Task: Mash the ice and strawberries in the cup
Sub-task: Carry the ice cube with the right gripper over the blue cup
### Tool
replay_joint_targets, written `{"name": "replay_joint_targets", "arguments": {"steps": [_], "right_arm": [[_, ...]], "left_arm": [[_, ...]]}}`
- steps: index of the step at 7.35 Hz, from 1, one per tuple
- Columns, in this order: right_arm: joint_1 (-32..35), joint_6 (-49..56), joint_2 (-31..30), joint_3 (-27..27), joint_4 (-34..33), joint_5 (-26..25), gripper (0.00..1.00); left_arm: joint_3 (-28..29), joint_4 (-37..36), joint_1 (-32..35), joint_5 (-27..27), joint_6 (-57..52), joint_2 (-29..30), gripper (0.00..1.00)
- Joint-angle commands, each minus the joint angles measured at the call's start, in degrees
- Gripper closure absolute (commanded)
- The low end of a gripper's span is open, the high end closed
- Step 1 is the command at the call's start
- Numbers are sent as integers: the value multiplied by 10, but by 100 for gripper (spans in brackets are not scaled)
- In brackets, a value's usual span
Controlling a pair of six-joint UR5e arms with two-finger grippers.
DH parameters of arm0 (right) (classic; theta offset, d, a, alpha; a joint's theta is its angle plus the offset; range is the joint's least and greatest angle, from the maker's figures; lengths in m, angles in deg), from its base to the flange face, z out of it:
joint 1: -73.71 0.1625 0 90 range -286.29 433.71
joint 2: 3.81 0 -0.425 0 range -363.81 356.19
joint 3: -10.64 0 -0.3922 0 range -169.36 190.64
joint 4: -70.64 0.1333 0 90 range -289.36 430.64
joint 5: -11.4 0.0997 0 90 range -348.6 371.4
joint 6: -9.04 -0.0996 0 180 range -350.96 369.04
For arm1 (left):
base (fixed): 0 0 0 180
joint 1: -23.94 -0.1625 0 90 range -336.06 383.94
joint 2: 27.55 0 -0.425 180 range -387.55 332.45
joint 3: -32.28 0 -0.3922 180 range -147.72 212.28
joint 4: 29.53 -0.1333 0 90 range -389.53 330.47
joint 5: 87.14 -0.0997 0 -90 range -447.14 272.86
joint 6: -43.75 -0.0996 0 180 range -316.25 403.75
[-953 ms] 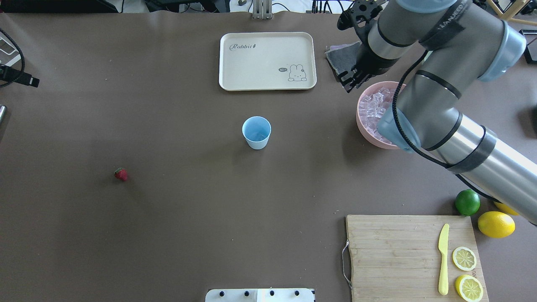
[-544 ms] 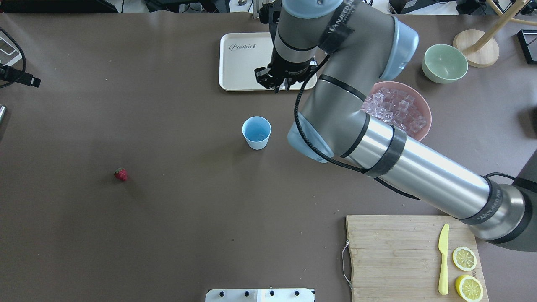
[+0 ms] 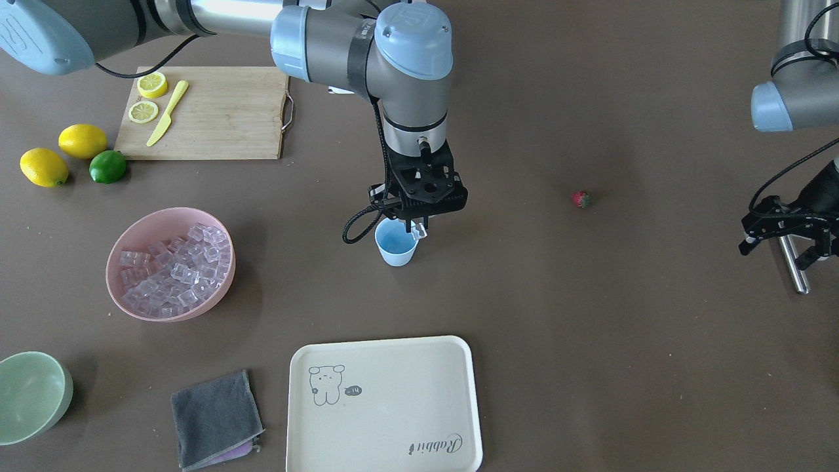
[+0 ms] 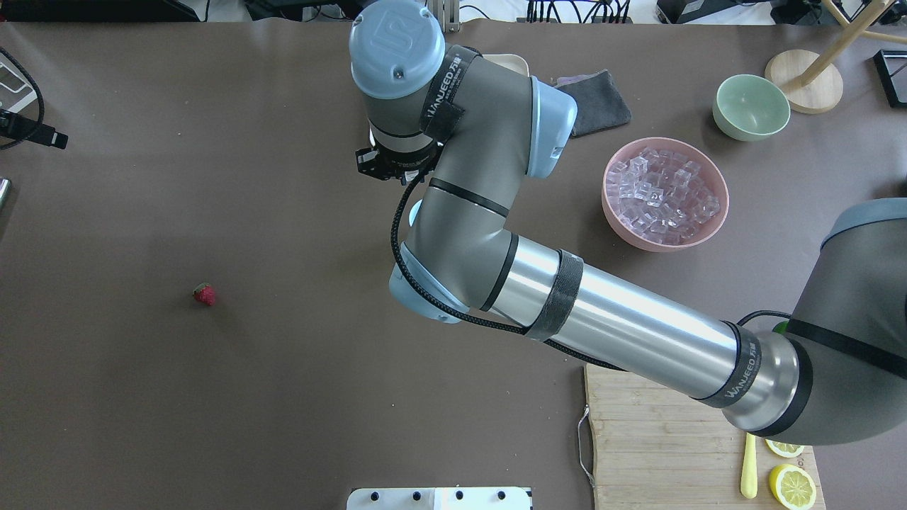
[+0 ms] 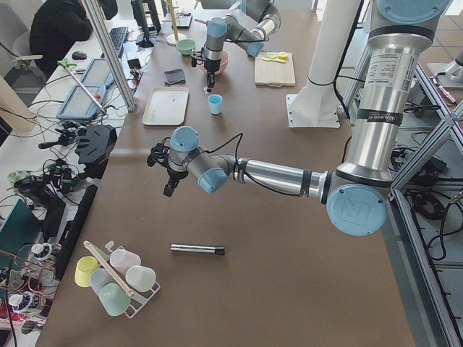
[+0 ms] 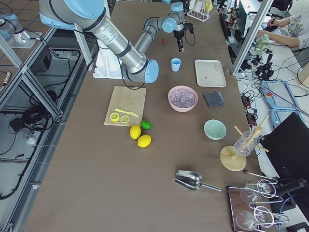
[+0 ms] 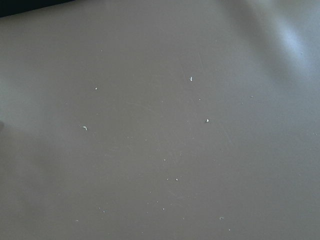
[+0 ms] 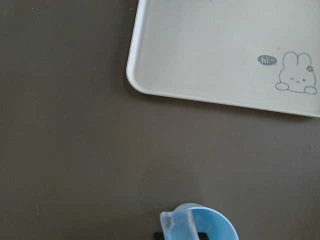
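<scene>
**One cube held over the cup, with much hidden by the arm**

From overhead, the right arm covers the cup and its own fingertips, and only a corner of the tray shows. The left wrist camera sees nothing but bare table. In the front view the right gripper hangs just above the mouth of the cup, clenched on one cube. The right wrist view cuts off the lower part of the cube and nearly all of the fingers. What lies inside the cup I cannot tell. The left gripper is spread and holds nothing; a metal rod lies on the table near it. The strawberry lies alone, well apart from the cup.

The table has a matte brown cover with fine pale specks. Around it stand aluminium frames and desks with cables.

The cup is pale blue, tapered plastic. The ice, clear and square, fills a round pink bowl. The tray is cream with rounded corners. The cloth is grey and folded.
</scene>
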Motion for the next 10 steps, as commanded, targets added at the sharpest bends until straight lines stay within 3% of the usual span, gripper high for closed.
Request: {"name": "replay_joint_targets", "arguments": {"steps": [1, 2, 9, 10], "right_arm": [[-3, 4, -44, 15, 43, -1, 100], [-5, 16, -77, 37, 57, -3, 100], [-27, 11, -79, 42, 54, -16, 97], [-27, 14, -79, 42, 56, -16, 70]], "left_arm": [[1, 0, 0, 0, 2, 0, 2], [2, 0, 0, 0, 1, 0, 2], [0, -3, 0, 0, 3, 11, 2], [1, -2, 0, 0, 3, 10, 2]]}}
